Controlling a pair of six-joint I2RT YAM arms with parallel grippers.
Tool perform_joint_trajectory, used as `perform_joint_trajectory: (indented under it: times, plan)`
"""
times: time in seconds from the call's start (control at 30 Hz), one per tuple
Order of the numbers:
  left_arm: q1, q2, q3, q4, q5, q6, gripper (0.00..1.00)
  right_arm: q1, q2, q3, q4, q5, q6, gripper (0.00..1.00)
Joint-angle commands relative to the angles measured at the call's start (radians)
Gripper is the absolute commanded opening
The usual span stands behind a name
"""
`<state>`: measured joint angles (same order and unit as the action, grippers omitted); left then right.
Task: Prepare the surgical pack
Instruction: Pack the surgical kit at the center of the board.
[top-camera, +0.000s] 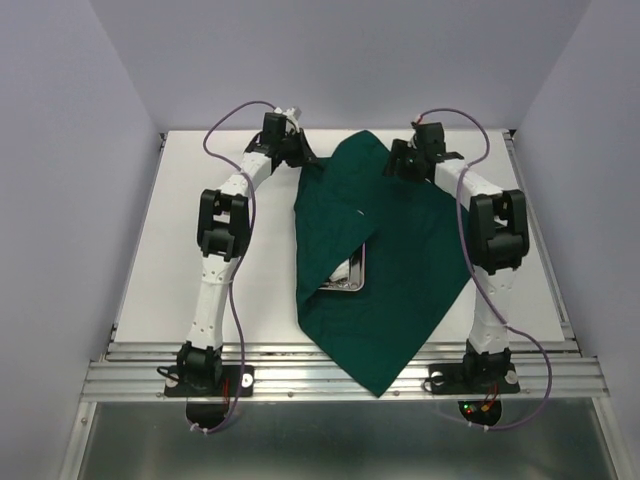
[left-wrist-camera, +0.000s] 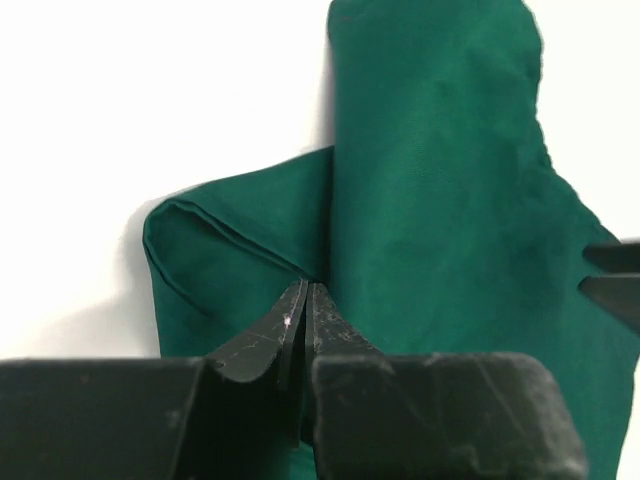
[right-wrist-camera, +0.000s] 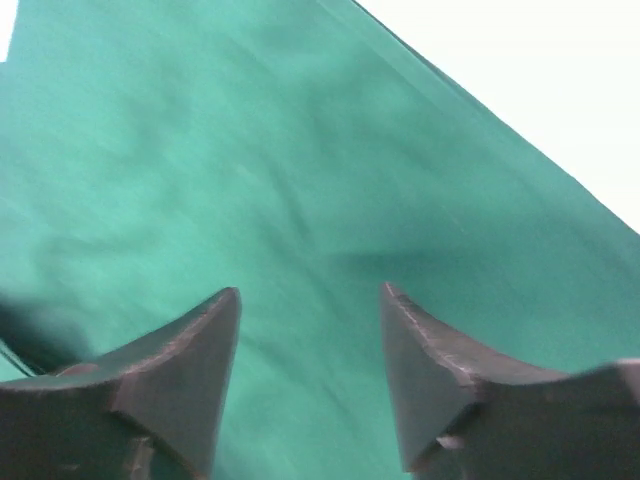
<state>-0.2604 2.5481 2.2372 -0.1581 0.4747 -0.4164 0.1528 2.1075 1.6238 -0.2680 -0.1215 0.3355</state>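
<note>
At the far edge of the table (top-camera: 180, 250), the left pincer (left-wrist-camera: 305, 300) stands all but closed at a folded corner of the drape (top-camera: 410, 260). Right pincer (right-wrist-camera: 310, 290) hangs wide above the cloth. Tray (top-camera: 345, 288) shows partly under the flap. Risk: a snagged fold drags the drape off it.

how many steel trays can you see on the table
1. The steel tray lies near the middle of the white table, mostly covered by the folded green drape. Only its near rim and right side show. The drape could hide more.
</note>
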Motion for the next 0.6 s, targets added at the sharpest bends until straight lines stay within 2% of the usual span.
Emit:
perform_joint_trajectory:
  times: [0.0, 0.07, 0.2, 0.3, 0.43, 0.57]
  plan:
    - [0.0, 0.07, 0.096, -0.043, 0.044, -0.001, 0.15, 0.01, 0.165, 0.276, -0.01, 0.048, -0.111, 0.74]
    - [0.0, 0.09, 0.104, -0.043, 0.045, 0.001, 0.15, 0.01, 0.235, 0.451, -0.011, -0.008, -0.157, 0.8]
    - [0.004, 0.113, 0.107, -0.041, 0.048, -0.004, 0.15, 0.01, 0.394, 0.696, -0.001, -0.092, -0.193, 0.87]
    - [0.007, 0.12, 0.107, -0.044, 0.05, 0.001, 0.15, 0.01, 0.499, 0.812, 0.041, -0.131, -0.197, 0.91]
    - [0.01, 0.121, 0.096, -0.049, 0.05, 0.007, 0.15, 0.01, 0.557, 0.821, 0.137, -0.165, -0.168, 0.94]
    - [0.012, 0.121, 0.084, -0.05, 0.051, 0.005, 0.15, 0.01, 0.586, 0.831, 0.182, -0.263, -0.125, 0.85]
